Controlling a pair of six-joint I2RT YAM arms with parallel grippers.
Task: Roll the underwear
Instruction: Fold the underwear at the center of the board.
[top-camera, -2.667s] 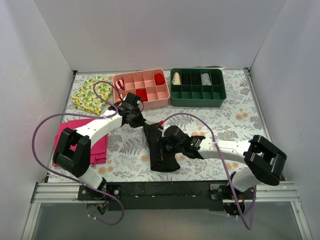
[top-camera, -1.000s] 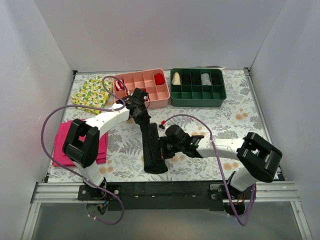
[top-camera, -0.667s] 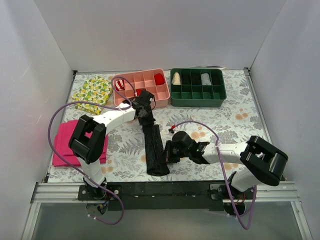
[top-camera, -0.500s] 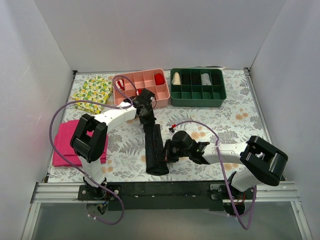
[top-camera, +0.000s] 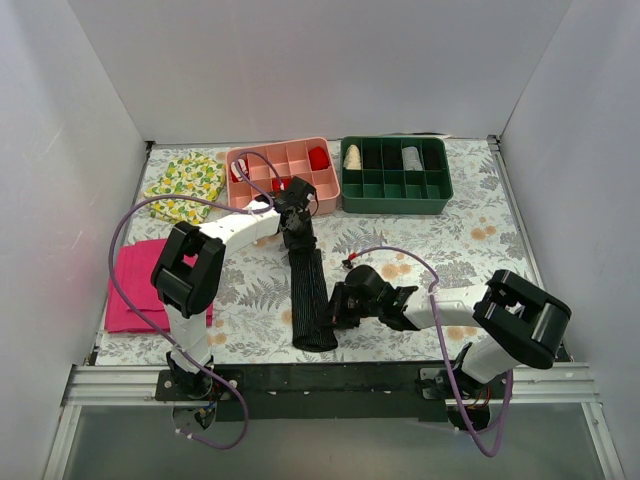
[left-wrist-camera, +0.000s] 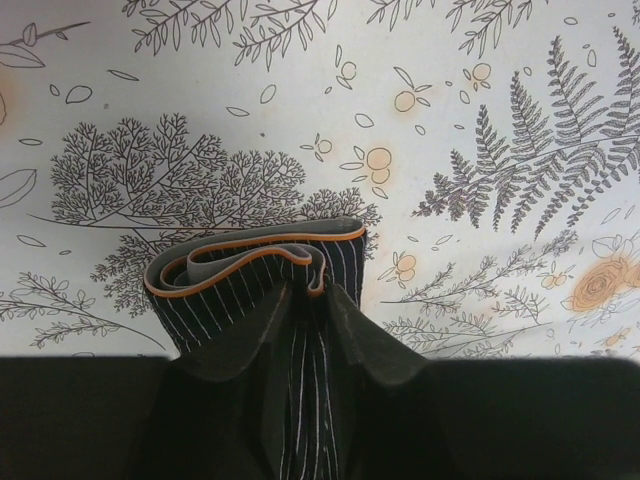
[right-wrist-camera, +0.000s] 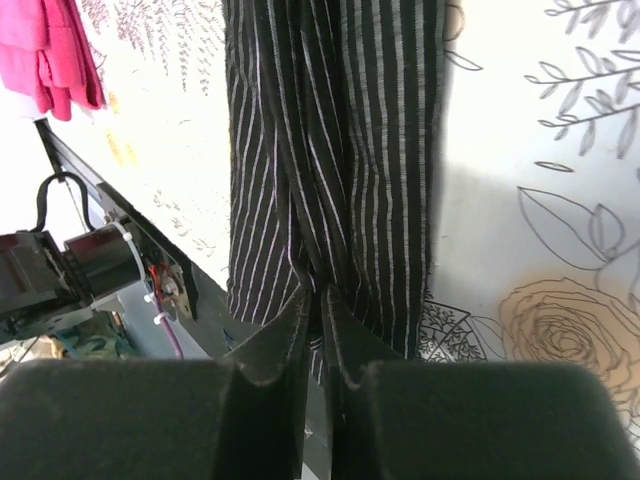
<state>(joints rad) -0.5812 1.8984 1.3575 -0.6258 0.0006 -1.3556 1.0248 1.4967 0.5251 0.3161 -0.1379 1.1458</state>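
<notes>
Underwear strip (top-camera: 310, 300), left gripper (left-wrist-camera: 305, 300) clamped on far end, right gripper (right-wrist-camera: 315, 300) pinching its side, pink tray (top-camera: 296, 160) beyond

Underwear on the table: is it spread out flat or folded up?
Folded: the underwear lies as a long narrow strip, not yet rolled; at its far end the waistband is doubled in layers.

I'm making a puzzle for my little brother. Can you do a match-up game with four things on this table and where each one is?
Things:
1. underwear
2. magenta cloth
3. lemon-print cloth
4. green tray

Places:
A. far left corner
B. far side, right of centre
C. middle, stretched out long
D. left edge, near side

Pairs: 1-C, 2-D, 3-A, 4-B
</notes>
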